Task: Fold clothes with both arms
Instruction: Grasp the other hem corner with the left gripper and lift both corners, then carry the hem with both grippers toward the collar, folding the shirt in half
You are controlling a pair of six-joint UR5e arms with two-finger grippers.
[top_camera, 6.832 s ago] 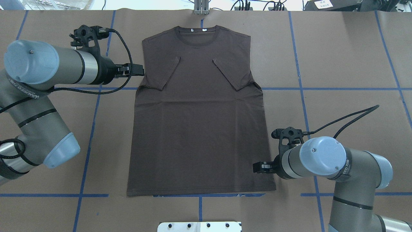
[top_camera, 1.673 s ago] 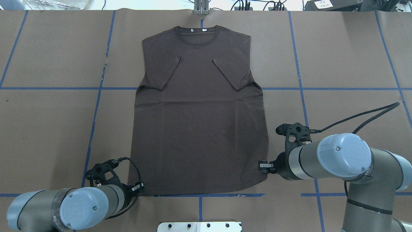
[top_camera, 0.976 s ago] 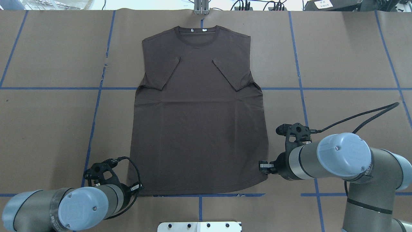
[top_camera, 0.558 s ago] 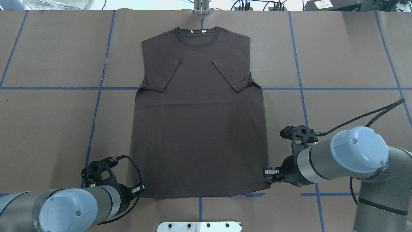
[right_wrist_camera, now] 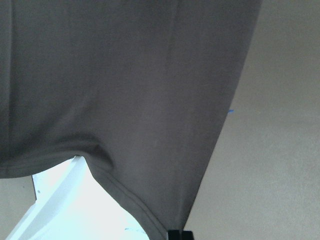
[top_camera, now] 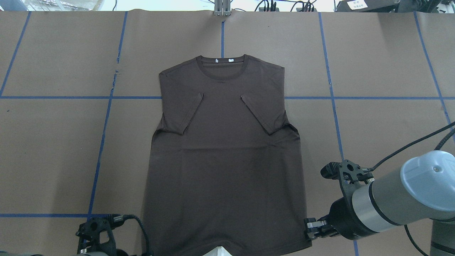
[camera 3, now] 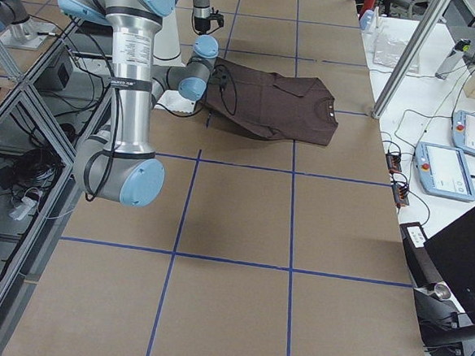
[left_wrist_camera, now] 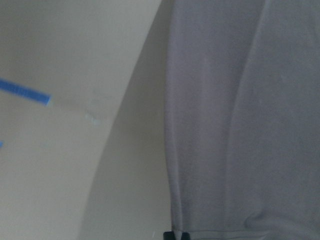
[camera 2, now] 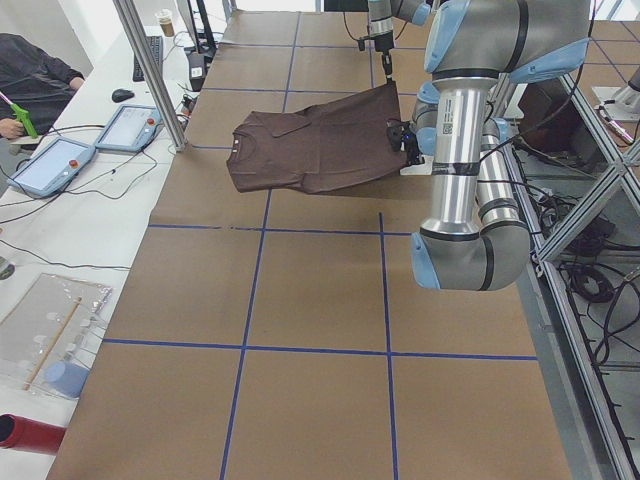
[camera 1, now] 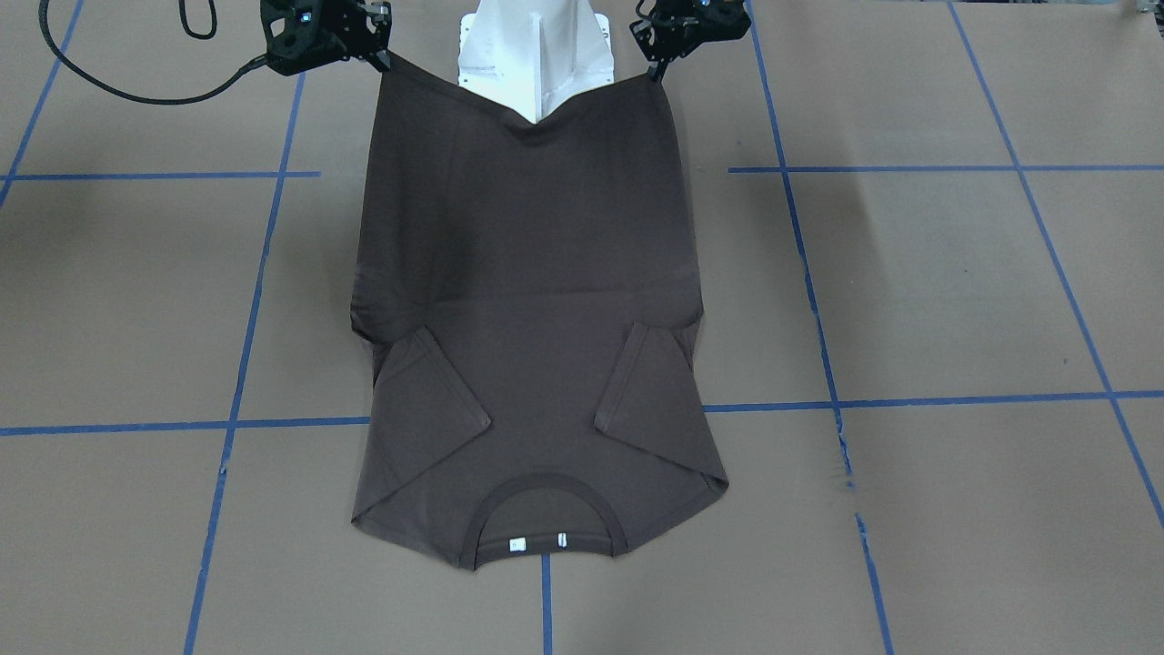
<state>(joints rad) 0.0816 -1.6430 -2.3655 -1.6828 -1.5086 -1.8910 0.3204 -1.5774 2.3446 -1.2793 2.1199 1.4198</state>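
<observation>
Between my two grips, the hem (camera 1: pixel 532 125) of the dark brown T-shirt (top_camera: pixel 227 170) hangs in a shallow sag over the white base block (camera 1: pixel 536 55). My left gripper (camera 1: pixel 657 65) is clenched on one hem corner and my right gripper (camera 1: pixel 384 56) on the other (each wrist view shows cloth running straight into the fingertips). The edge nearest my fingers is therefore raised off the brown paper-covered table (top_camera: pixel 53 142), while the far end rests flat. Farthest from my fingers lie the ribbed collar (top_camera: pixel 222 67) and its white neck tags (top_camera: pixel 224 60). Both short sleeves (top_camera: pixel 183 112) are already turned inward onto the chest, narrowing the body to a rough rectangle. Pinching the corners rather than the middle holds the hem spread to full width, which I judge suits carrying it forward towards the collar for a bottom-to-top fold. The slack at mid-hem could crease if my grips drift together.
</observation>
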